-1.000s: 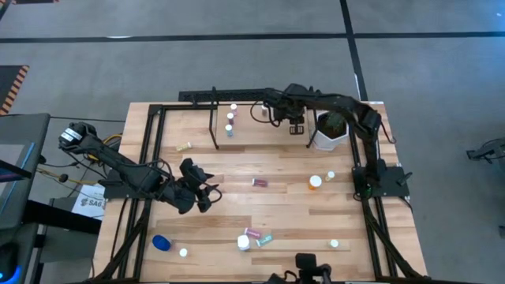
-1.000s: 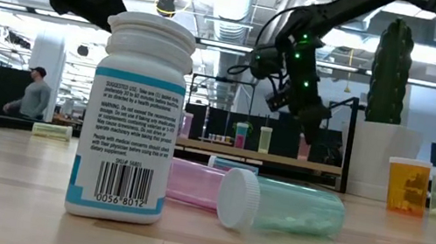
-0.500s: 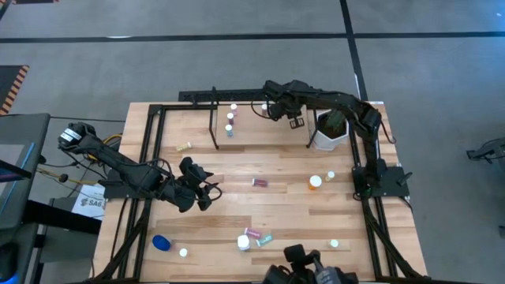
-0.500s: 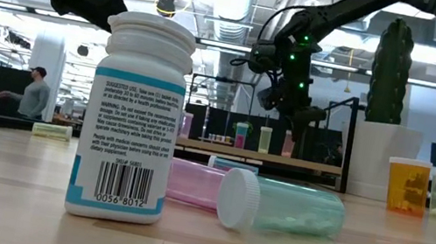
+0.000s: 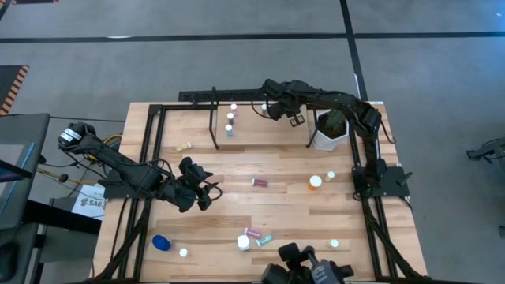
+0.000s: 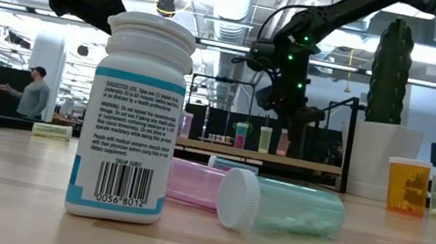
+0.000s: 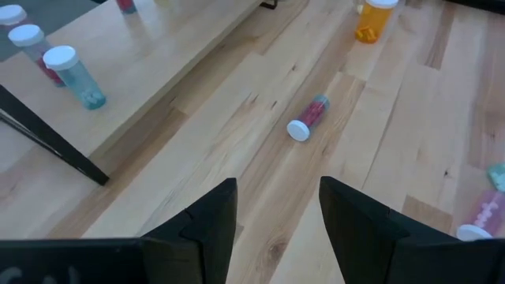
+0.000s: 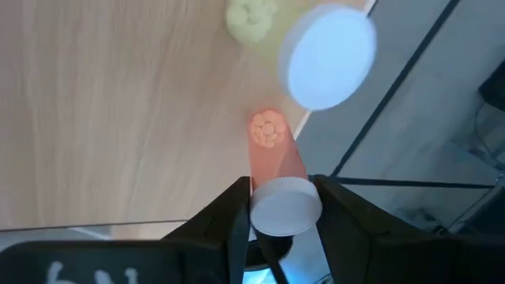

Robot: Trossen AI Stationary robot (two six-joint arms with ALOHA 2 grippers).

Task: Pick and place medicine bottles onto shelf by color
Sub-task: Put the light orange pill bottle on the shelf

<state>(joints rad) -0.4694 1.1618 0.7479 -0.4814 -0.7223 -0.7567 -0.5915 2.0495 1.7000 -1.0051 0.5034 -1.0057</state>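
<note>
Right gripper (image 8: 280,207) pinching an orange bottle (image 8: 274,158) over the shelf's (image 5: 260,130) back edge (left gripper (image 7: 276,213) spread, idle).

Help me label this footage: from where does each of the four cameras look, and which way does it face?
High view: above the table, facing straight down; both arms show, left gripper mid-table, right gripper over the shelf.
Low view: at tabletop height, facing level across; white bottle near, right arm beyond.
Left wrist view: facing down past its open fingers at a pink bottle.
Right wrist view: facing down past its fingers around an orange bottle.
Shared: the shelf shows in all four.
</note>
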